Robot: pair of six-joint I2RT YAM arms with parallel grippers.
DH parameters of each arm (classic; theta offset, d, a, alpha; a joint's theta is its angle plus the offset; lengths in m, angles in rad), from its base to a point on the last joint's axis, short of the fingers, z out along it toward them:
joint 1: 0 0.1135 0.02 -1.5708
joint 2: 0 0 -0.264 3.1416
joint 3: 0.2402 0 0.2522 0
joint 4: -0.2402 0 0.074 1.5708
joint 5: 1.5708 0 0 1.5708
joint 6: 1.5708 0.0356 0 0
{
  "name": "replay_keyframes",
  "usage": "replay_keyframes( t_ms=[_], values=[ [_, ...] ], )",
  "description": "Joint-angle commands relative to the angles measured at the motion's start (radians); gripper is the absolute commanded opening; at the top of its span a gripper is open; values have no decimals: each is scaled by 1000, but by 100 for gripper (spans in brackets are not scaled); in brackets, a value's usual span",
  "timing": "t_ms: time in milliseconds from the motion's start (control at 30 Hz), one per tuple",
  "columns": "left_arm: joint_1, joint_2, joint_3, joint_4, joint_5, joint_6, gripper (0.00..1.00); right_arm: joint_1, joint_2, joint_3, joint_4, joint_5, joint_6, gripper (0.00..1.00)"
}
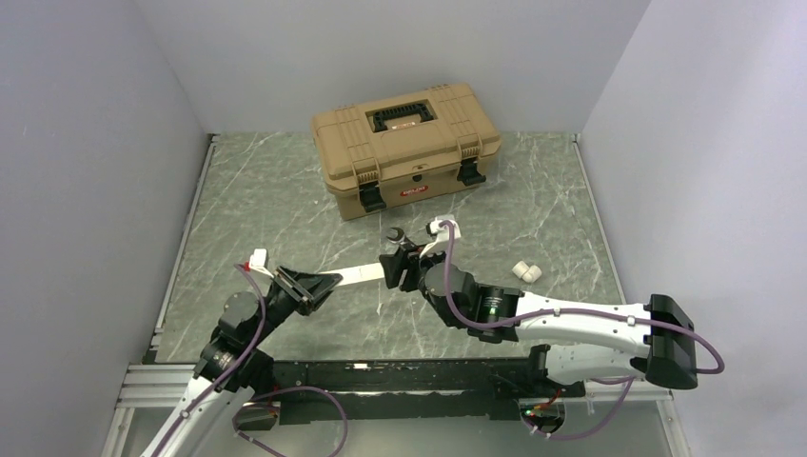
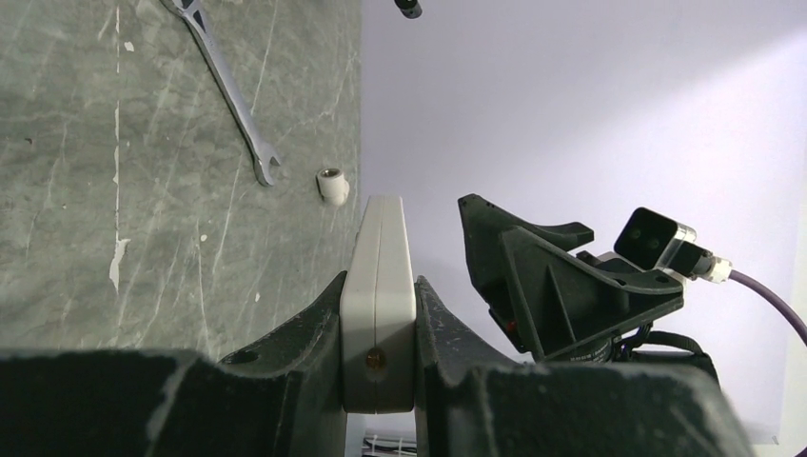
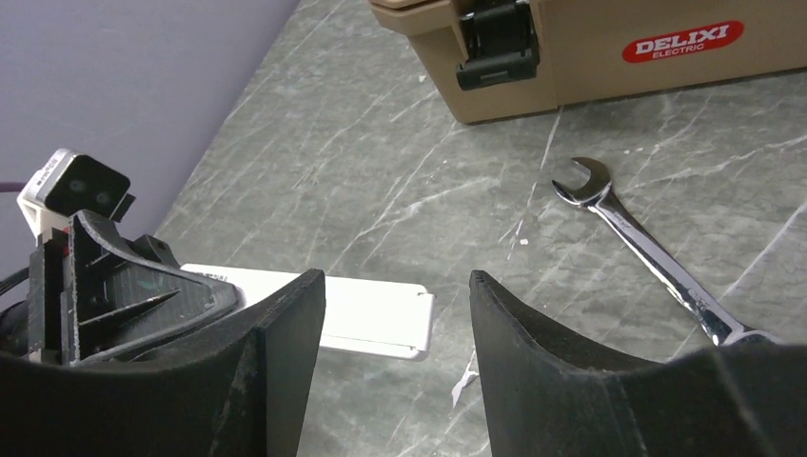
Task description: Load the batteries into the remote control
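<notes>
Evidently the loading has barely begun. The remote (image 1: 360,274) is off its resting place and held as a level white bar over the middle of the worktop (image 1: 276,200), a little toward the near-left corner. The left gripper (image 1: 319,284) is clamped tight on one end, its pads pressing the two broad faces, so the left wrist view sees the bar edge-on. The free end is clear of the worktop.

The face turned to the right wrist camera is plain white with a small notch at its tip. That is probably the battery cover, and it looks still in place, since no orange-brown recess shows anywhere.

The right gripper (image 1: 400,269) sits at that free end with its jaws apart and nothing between them. The tip of the bar lies just ahead of the gap, not yet inside it.

No battery shows in any view. A small white fitting (image 1: 526,271) lies toward the right edge, well apart from the remote, and its open bore in the left wrist view says it is not a cell. A wrench (image 3: 647,249) lies just near of the tan toolbox (image 1: 404,143), which stands latched at the middle of the far edge.

Nearly everything is therefore left: opening the cover, finding the batteries, seating them, and closing up.
</notes>
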Motion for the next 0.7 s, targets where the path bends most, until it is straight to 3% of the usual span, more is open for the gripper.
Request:
replay_keyframes(
  t_ms=[0,667],
  values=[
    [-4,-35,52,-4,-30,-15,0,4,18,0,56,-13,17,59],
    [-3,-62,62,-27,-34,-24,0,3,72,-26,63,-39,52,53]
  ],
)
